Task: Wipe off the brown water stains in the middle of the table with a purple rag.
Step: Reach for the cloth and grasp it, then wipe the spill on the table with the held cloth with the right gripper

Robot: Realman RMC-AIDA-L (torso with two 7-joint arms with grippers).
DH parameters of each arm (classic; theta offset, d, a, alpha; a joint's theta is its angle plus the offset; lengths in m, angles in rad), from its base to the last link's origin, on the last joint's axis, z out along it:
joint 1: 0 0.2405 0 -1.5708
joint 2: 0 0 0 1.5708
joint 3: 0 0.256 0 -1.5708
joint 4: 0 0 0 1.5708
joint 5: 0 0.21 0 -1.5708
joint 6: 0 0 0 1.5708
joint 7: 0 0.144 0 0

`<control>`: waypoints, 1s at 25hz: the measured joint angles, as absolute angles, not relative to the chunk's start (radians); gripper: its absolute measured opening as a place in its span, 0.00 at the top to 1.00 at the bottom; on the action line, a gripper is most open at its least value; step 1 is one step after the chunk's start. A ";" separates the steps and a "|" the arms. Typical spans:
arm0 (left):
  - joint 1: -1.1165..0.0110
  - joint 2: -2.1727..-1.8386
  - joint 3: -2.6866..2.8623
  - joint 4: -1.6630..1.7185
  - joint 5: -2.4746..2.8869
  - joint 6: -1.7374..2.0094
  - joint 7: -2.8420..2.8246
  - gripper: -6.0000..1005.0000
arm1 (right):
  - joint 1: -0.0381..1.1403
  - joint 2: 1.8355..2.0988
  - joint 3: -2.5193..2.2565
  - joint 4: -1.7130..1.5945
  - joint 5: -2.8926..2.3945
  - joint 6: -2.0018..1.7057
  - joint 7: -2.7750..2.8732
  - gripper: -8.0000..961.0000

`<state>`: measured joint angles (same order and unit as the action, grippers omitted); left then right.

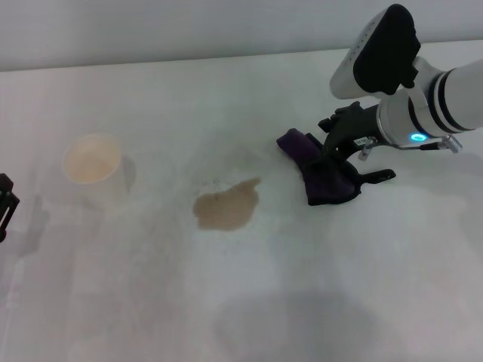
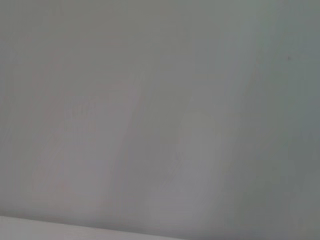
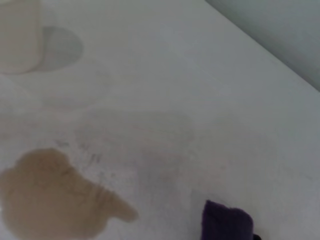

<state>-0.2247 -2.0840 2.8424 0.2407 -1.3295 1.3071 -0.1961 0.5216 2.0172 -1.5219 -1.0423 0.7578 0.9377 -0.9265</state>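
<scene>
surface: white table (image 1: 317, 302), faint grey smudges | centre: brown water stains (image 1: 225, 207), tan irregular blotch, tiny specks at edge | right of blotch, near but apart: purple rag (image 1: 321, 170) | left, well apart: white paper cup (image 1: 95, 170), upright

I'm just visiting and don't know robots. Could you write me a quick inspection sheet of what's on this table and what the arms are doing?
Surface: the table, white with faint grey smudges.
Job's things: the brown water stains sit mid-table, unwiped; the purple rag lies to their right, apart from them.
Clutter: a white paper cup stands upright left of the stains.
Grippers: the right gripper is down on the rag, fingers closed on it; the left gripper is parked at the table's left edge, barely in view.
Cables: nothing seen.
Surroundings: a plain pale wall behind the table.
</scene>
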 joint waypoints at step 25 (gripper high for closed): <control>-0.235 -2.083 2.842 0.216 -1.331 1.309 -0.196 0.12 | 0.525 2.016 -1.512 -1.002 0.828 0.919 -0.921 0.85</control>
<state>-0.2346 -2.0831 2.8424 0.2157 -1.3315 1.3092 -0.1959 0.5250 2.0160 -1.5119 -1.0016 0.8285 0.9191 -0.9205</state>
